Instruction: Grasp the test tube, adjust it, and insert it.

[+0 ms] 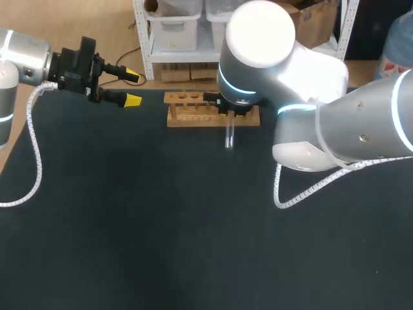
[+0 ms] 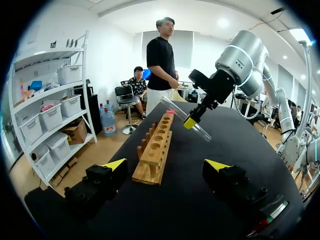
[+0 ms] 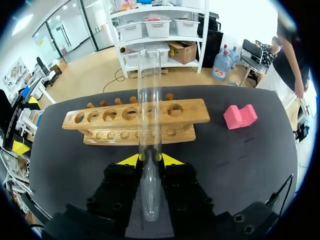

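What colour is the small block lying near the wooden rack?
The block is pink; the right wrist view shows it best.

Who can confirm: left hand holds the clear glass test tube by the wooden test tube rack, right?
Wrong arm: the right hand holds the clear glass test tube by the wooden test tube rack, as the right wrist view shows. The left hand is open, empty.

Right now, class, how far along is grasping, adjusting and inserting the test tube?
Done: the right gripper is shut on the test tube, clear of the table. In hand: adjusting; the tube is tilted by the wooden rack, not upright. Left: insert it; every visible hole is empty. The left gripper is open, apart.
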Controlling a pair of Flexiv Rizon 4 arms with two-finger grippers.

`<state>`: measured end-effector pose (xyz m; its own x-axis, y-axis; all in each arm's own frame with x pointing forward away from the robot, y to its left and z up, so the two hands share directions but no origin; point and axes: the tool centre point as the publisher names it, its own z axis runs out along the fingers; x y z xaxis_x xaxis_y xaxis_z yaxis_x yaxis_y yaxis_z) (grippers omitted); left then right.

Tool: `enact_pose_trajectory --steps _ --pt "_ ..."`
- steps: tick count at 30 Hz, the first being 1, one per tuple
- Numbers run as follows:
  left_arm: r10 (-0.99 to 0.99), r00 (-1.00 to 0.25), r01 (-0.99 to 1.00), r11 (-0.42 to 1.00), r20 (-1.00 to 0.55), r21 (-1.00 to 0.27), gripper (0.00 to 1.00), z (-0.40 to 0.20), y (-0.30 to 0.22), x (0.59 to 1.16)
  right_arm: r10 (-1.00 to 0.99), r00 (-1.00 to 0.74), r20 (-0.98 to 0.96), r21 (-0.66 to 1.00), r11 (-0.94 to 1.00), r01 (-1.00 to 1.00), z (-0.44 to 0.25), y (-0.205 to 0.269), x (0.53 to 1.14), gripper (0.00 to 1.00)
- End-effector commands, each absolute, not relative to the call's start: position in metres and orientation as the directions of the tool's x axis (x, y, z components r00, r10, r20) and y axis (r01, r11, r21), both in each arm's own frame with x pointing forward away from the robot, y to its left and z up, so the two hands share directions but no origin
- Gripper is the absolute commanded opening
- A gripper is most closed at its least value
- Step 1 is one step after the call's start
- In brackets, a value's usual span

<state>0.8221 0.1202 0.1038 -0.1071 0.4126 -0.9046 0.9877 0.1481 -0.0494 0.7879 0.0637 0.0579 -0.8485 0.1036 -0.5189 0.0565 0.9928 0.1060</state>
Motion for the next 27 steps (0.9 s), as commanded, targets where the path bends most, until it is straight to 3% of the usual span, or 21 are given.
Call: enact_pose_trajectory --steps 1,27 --pt "0.413 -0.107 0.988 0.147 -0.904 -0.050 1.00 0.103 0.120 0.823 0.111 -0.823 -0.557 0.105 0.992 0.063 0.072 0.058 0.764 0.00" --pt "0.413 -0.107 0.988 0.147 -0.904 -0.050 1.00 0.103 0.120 0.823 0.077 -0.791 -0.607 0.120 0.993 0.005 0.119 0.022 0.699 0.00"
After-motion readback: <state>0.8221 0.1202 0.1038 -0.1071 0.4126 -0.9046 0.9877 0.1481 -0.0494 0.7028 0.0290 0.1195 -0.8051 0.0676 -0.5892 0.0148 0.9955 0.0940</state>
